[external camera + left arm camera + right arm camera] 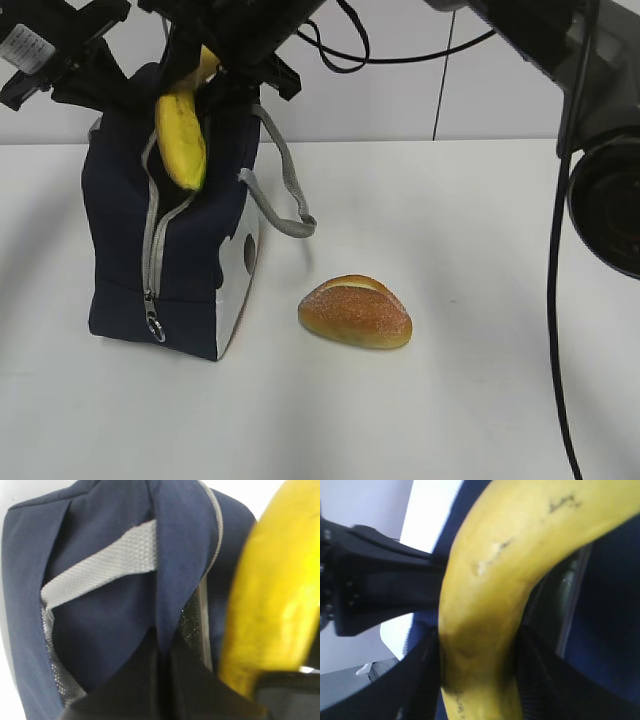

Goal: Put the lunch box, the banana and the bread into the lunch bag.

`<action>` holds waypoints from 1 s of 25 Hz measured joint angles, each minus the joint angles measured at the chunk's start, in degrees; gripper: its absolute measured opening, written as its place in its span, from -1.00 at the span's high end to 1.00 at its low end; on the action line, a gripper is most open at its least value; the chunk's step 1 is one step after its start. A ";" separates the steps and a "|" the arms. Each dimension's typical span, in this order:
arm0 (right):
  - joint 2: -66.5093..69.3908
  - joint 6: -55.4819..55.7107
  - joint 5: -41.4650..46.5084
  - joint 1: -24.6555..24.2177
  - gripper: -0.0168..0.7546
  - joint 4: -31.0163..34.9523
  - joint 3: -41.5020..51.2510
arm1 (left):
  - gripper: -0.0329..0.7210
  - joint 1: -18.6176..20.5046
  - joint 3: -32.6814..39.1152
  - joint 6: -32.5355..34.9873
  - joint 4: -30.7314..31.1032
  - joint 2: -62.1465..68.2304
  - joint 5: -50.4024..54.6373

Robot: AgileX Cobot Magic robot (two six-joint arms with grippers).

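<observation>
Lunch bag (pixel 170 250): stands upright on the white table (pixel 450 400), left of centre; front zipper (pixel 152 250) open from the top edge down to the pull near the base; grey strap handle (pixel 285 190) hangs off its right side.
Banana (pixel 181 130): hangs tip-down against the top front of the lunch bag, at the upper end of the open zipper; upper end clamped.
Right gripper (pixel 475 680): above the lunch bag top; dark fingers (pixel 410 680) closed on either side of the banana.
Left gripper (pixel 160 690): at the upper left of the lunch bag; fingers pinched narrow on a fold of navy fabric at the bag opening, silver lining visible inside.
Bread (pixel 355 311): lies on the table just right of the lunch bag base, apart from it.
Lunch box: cannot be seen in any view.
</observation>
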 joint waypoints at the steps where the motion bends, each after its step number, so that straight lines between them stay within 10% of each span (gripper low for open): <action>1: 0.00 0.00 0.00 0.14 0.13 -0.10 1.15 | 0.91 0.00 0.00 0.00 0.31 0.00 -0.02; 25: -2.10 -4.37 -0.44 0.27 -0.56 -3.91 6.17 | 0.91 0.06 0.00 0.00 0.78 0.00 -0.03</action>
